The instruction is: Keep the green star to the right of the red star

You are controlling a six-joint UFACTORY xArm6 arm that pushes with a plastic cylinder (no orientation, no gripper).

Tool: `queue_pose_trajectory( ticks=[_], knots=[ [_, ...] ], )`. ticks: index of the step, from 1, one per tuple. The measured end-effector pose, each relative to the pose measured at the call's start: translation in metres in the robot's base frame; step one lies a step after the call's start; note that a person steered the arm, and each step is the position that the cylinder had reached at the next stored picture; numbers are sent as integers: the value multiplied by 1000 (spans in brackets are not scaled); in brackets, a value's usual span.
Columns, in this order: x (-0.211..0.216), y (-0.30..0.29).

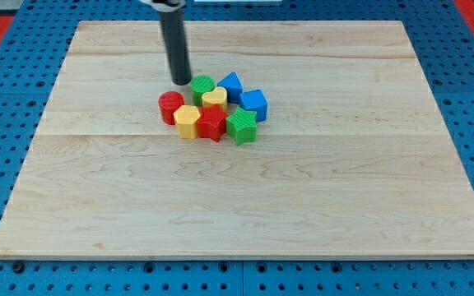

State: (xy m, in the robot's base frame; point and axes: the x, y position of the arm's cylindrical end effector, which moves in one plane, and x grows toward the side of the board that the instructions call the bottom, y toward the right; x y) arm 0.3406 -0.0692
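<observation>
The red star [212, 123] lies in a tight cluster of blocks near the middle of the wooden board [245, 214]. The green star [241, 126] sits right beside it on the view's right, touching it. My tip [180, 81] rests on the board at the cluster's upper left, just left of the green cylinder [202, 85] and above the red cylinder [170, 107]. It is apart from both stars.
The cluster also holds a yellow hexagon-like block [187, 121] left of the red star, a yellow heart [215, 98] above it, a blue triangle-like block [231, 84] and a blue cube [253, 104]. A blue pegboard [6, 99] surrounds the board.
</observation>
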Motion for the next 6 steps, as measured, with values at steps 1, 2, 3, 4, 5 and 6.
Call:
queue_pose_trajectory(
  ticks=[1,2,3,4,5,6],
  knots=[
    [47,2],
    [60,17],
    [80,36],
    [101,46],
    [101,106],
    [102,133]
  ],
)
